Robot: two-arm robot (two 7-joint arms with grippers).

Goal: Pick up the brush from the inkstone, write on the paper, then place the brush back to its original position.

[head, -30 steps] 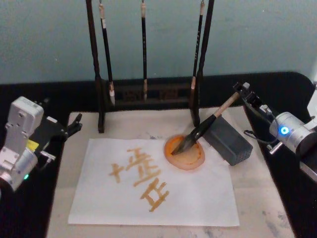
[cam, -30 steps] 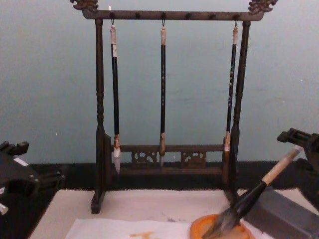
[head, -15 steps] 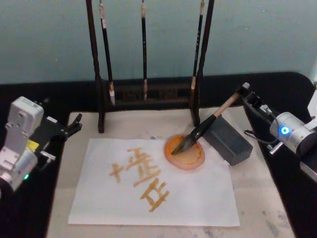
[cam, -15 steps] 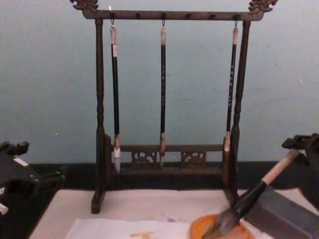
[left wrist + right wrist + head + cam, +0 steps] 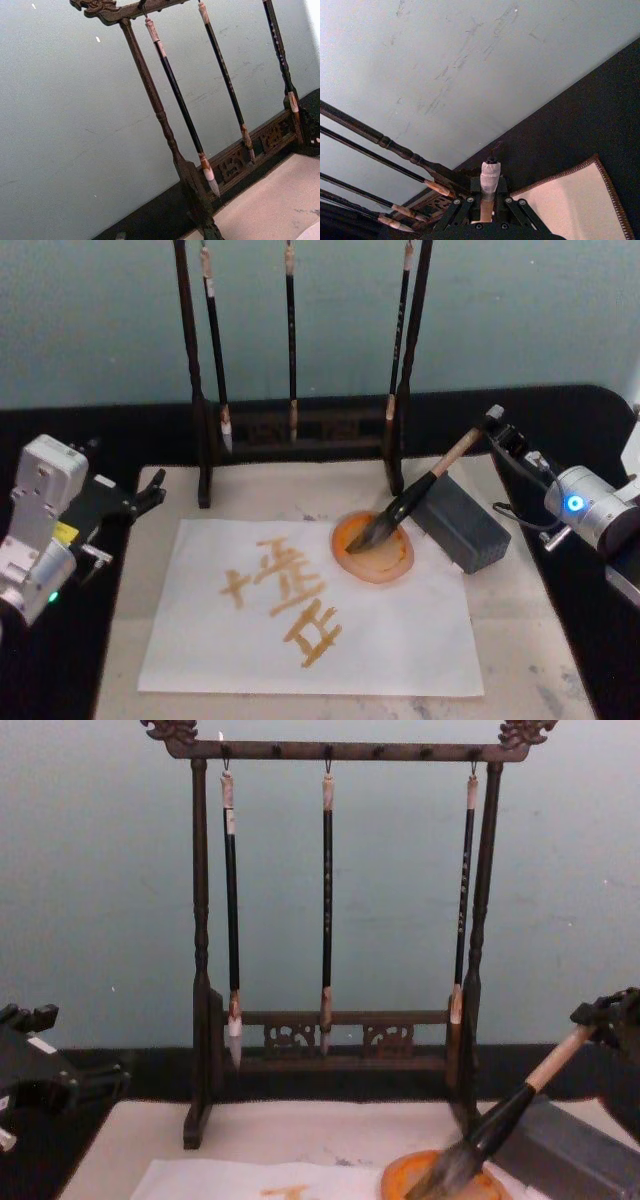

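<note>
The brush (image 5: 415, 498) lies slanted, its bushy bristles in a round orange dish (image 5: 390, 562) and its handle leaning over the dark grey inkstone (image 5: 462, 525). My right gripper (image 5: 495, 428) is shut on the handle's top end, and the right wrist view shows the brush's white cap (image 5: 491, 172) between the fingers. From the chest, the brush (image 5: 510, 1112) rises toward the right gripper (image 5: 605, 1020). The white paper (image 5: 400, 640) carries orange characters. My left gripper (image 5: 148, 495) is parked open at the table's left edge.
A dark wooden rack (image 5: 300, 430) with three thin hanging brushes stands behind the paper, also seen as the rack (image 5: 330, 1040) and the rack (image 5: 190, 175). A beige mat (image 5: 520, 640) lies under everything. Black table surrounds it.
The right gripper has closed on the brush's upper end. The bristles stay in the orange dish. The left arm has not moved.
</note>
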